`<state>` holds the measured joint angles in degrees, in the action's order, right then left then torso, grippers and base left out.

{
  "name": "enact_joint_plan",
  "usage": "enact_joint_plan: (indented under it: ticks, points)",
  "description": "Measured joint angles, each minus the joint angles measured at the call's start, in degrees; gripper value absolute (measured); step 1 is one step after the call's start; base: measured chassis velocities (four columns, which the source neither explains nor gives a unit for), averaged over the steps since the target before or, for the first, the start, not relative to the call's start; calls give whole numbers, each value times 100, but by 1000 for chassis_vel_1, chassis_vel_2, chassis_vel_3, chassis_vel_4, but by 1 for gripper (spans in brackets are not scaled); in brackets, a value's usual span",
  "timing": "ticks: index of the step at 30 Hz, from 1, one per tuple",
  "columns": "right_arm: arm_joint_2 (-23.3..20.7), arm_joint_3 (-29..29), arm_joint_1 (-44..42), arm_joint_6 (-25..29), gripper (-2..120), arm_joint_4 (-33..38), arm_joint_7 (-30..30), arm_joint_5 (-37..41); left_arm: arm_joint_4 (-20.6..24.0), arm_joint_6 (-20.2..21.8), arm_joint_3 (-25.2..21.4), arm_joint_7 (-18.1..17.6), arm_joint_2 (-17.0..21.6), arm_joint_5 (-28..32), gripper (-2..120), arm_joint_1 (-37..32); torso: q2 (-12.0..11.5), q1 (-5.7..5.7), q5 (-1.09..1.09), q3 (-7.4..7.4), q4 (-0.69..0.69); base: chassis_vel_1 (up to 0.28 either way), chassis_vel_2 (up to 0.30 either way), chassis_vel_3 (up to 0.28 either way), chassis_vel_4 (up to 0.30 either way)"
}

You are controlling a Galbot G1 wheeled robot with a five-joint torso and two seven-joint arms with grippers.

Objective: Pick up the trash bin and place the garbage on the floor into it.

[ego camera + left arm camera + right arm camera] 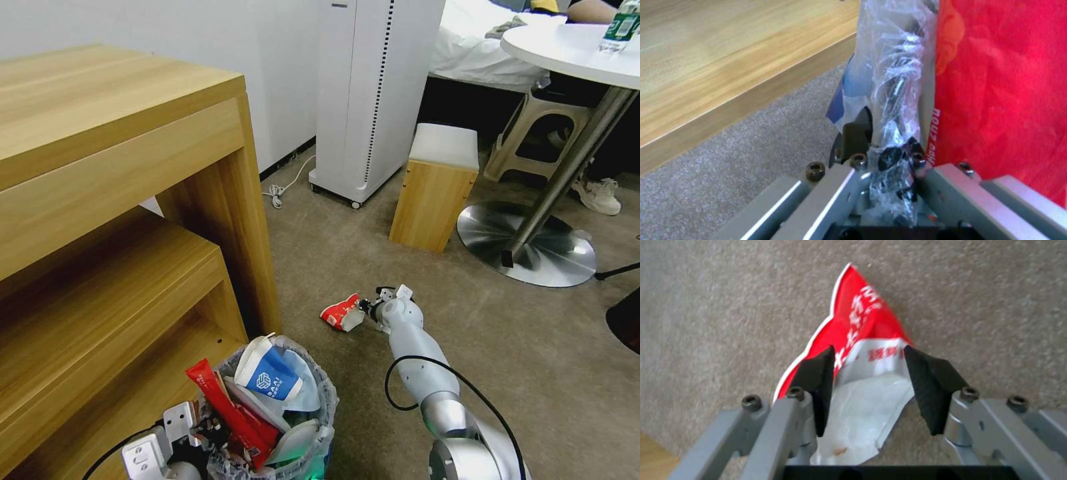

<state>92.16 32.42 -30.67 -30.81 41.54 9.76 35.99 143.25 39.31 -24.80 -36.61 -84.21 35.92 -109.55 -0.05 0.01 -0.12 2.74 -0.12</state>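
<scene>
- Right gripper [869,373] low on the floor [467,333], fingers [818,380] spread either side of the red-white wrapper [858,340].
- Left gripper [882,156] clamped on the bin [320,413] rim, low left.

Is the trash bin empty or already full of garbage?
Nearly full: the trash bin, held at its rim by the left gripper, holds a blue-white cup and red wrappers above its rim.

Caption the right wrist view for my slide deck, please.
Open right gripper straddling a crumpled red-white wrapper on the beige carpet.
</scene>
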Motion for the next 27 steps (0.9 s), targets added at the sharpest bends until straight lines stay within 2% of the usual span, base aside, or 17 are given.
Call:
enact_joint_plan:
  ticks: [4,5,7,8,11,12,14,17,20,21,24,25,27]
  points:
    - [0,-175,-150,-46,55,295,-21,51,0,0,-9,9,-1,-17,1,-22,0,0,0,0,0,0,0,0,0]
    - [0,-240,-188,-72,62,403,-24,71,0,0,-10,11,-2,-25,1,-31,0,0,0,0,0,0,0,0,0]
    - [0,-299,-215,-85,65,475,-29,73,0,0,-10,13,-2,-30,1,-35,0,0,0,0,0,0,0,0,0]
    - [0,-342,-228,-95,71,519,-36,67,0,0,-11,14,-4,-37,1,-40,0,0,0,0,1,0,0,0,0]
    - [0,-317,-174,-97,80,429,-55,-1,0,0,-13,15,-5,-41,1,-52,0,0,0,0,1,0,0,0,0]
    - [-2,-264,-124,-95,88,314,-73,-51,0,0,-18,16,-5,-41,1,-64,0,0,0,0,0,0,0,0,0]
    - [-3,-243,-108,-95,91,272,-82,-65,0,0,-26,16,-5,-41,1,-66,0,0,0,0,0,0,0,0,0]
    - [-3,-194,-81,-101,84,213,-95,-69,0,-1,-42,16,-6,-41,1,-64,0,0,0,0,0,0,0,0,0]
    - [-3,-179,-89,-153,68,210,-98,-69,0,0,-20,18,-27,-53,1,-45,0,0,0,0,0,0,0,0,0]
    - [-3,-179,-89,-153,68,210,-98,-69,0,0,-20,18,-27,-53,1,-45,0,0,0,0,0,0,0,0,0]
    - [-2,-180,-119,-167,55,212,-100,-72,0,0,29,26,-52,-105,1,-26,0,0,1,0,0,0,0,0,0]
    - [-2,-180,-119,-167,55,212,-100,-72,0,0,29,26,-52,-105,1,-26,0,0,1,0,0,0,0,0,0]
    - [-3,-203,-147,-168,42,212,-117,-75,0,-1,61,33,-75,-146,1,-4,0,0,0,0,0,0,0,0,0]
